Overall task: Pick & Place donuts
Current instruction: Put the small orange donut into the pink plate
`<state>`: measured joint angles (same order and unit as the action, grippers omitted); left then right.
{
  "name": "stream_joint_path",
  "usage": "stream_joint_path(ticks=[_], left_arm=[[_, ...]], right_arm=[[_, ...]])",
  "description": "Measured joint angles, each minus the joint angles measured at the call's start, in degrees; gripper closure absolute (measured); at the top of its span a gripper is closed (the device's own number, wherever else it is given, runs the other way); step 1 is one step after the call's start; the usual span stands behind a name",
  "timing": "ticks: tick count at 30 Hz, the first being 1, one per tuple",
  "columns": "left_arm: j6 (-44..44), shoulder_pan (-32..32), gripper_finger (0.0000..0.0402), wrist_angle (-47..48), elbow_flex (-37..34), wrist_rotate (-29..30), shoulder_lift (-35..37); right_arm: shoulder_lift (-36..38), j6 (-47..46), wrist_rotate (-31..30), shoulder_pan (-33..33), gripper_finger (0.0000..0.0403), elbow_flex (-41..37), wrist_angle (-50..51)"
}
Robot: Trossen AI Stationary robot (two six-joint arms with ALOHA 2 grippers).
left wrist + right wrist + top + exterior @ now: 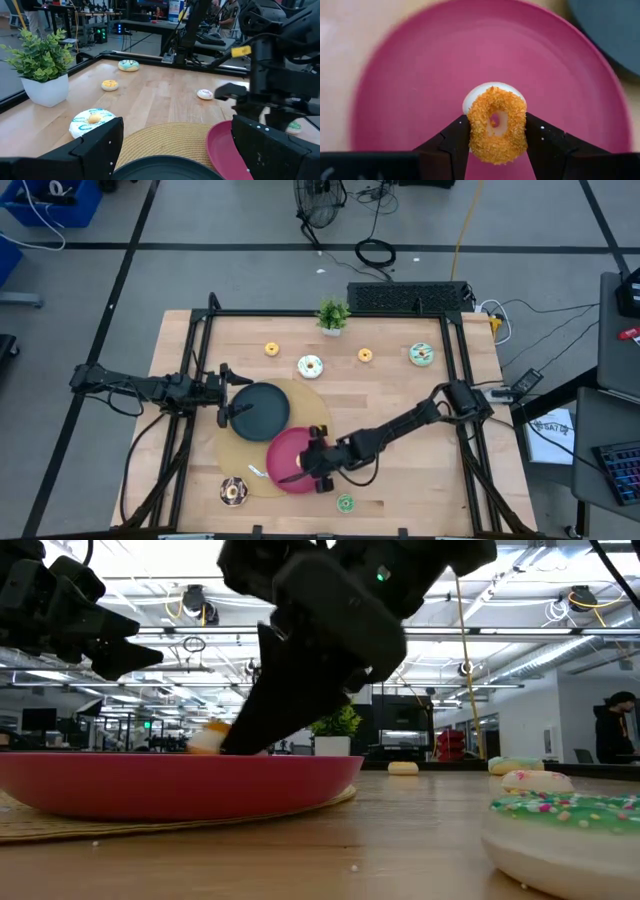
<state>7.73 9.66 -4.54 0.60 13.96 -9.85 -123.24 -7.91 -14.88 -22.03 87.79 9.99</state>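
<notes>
My right gripper is over the pink plate, shut on an orange crumb-coated donut. In the low view the donut shows just above the pink plate's rim. My left gripper waits open at the left edge of the dark plate, with its fingers apart above the rim. The other donuts lie flat on the table: yellow, white-mint, orange, green-white, chocolate and green. My right gripper pinches the orange donut across its ring, one finger on each outer side, the hole between them. The fingers slant down from the table's right. The donut is over the pink plate; I cannot tell whether it touches the plate.
Both plates sit on a round woven mat. A small potted plant stands at the far edge. A dark frame runs along the table's left, far and right sides. Bare wood lies between the plates and the far donuts.
</notes>
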Motion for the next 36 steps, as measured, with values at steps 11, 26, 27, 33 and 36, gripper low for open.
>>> stream_joint_path(ticks=[11, 26, 27, 33, 36], left_arm=[[0.0, 0.0, 0.0036, 0.0, 0.0, -0.02, 0.0], [0.0, 0.0, 0.0036, 0.01, 0.0, -0.05, 0.0], [0.0, 0.0, 0.0036, 0.01, 0.0, -0.07, 0.01], [0.0, 0.01, 0.0036, 0.01, 0.0, -0.07, 0.0], [0.0, -0.01, 0.0036, 0.0, 0.0, -0.07, 0.0]], right_arm=[[0.05, -6.88, -4.78, -0.04, 0.0243, 0.0, 3.19], [0.09, -14.59, -4.63, -0.04, 0.0243, 0.0, 8.05], [0.09, -14.93, -4.61, -0.06, 0.0243, 0.0, 8.05], [0.09, -17.51, -4.48, -0.06, 0.022, 0.0, 8.08], [0.09, -17.57, -4.48, -0.02, 0.0191, -0.01, 7.75]])
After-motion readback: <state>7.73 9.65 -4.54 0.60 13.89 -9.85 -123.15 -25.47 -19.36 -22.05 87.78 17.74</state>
